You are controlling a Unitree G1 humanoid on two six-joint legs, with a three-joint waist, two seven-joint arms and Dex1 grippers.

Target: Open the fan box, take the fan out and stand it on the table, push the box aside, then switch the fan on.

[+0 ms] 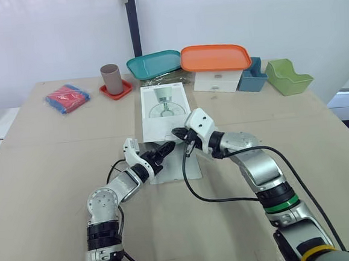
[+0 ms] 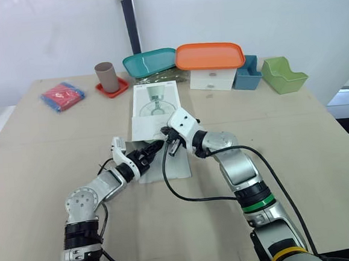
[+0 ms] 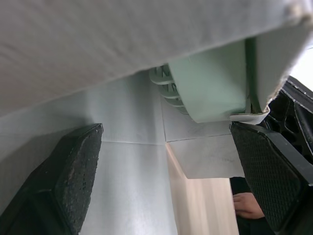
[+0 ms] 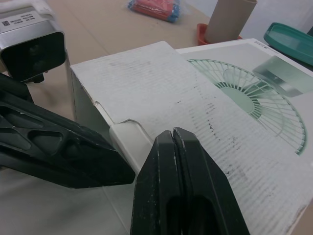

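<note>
Trouble, we judge, would be the fan (image 3: 210, 83) dragging its light box (image 1: 164, 110) along the worktop (image 1: 55, 152) when pulled, since it lies inside the flat box at mid-worktop. Our left end effector (image 1: 165, 148) is spread wide at the box's open near end, gripping nothing. The right end effector (image 1: 179, 132) is closed tight at the near edge of the box top, and we cannot tell whether it pinches anything.

L pincer (image 1: 165, 148) spread, R pincer (image 1: 179, 132) closed, tips near together.
</note>
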